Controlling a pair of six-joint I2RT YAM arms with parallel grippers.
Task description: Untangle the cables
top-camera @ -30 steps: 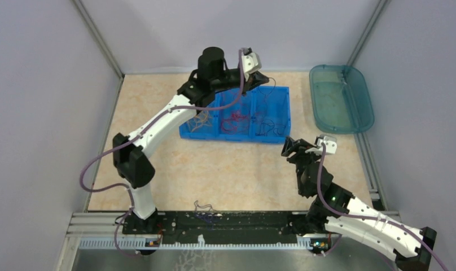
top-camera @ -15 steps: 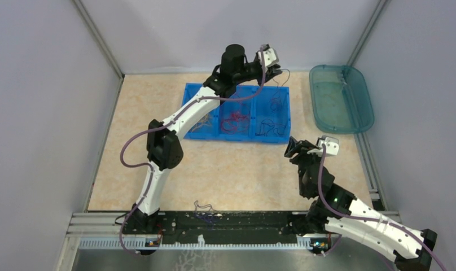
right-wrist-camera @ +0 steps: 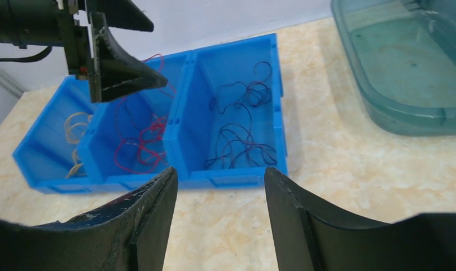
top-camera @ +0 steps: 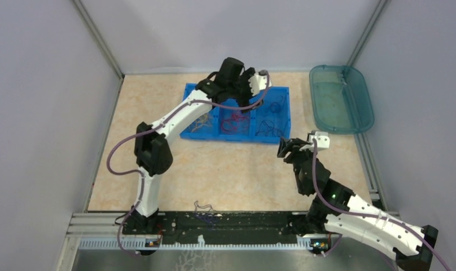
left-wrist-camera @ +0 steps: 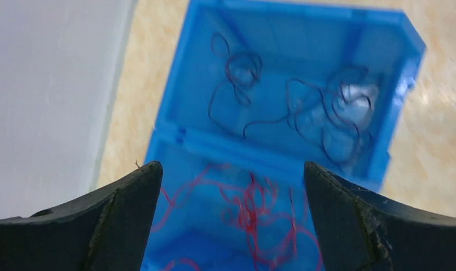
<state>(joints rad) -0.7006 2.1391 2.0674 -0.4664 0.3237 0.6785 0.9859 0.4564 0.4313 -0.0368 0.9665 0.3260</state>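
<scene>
Left tool (left-wrist-camera: 230, 169): fingers apart and empty, above the blue bin (right-wrist-camera: 278, 101).
Right tool (right-wrist-camera: 219, 172): apart and empty, just in front of the bin's right end.
Sorted: yellow cables (right-wrist-camera: 76, 127), red cables (left-wrist-camera: 254, 203) and dark cables (right-wrist-camera: 242, 127), one compartment each.
Loose strand (top-camera: 205, 206): lies crosswise at the tabletop's near edge, nearer the left arm's base.
Change: the dark strand at the left tool's tip is gone.

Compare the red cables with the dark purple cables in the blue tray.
Colour: the red cables are bright red; the dark purple cables look nearly black. Place: the red cables lie in the middle compartment of the blue tray; the dark purple cables lie in the end compartment nearest the teal tub. Both are thin loose loops lying free in the tray.
</scene>
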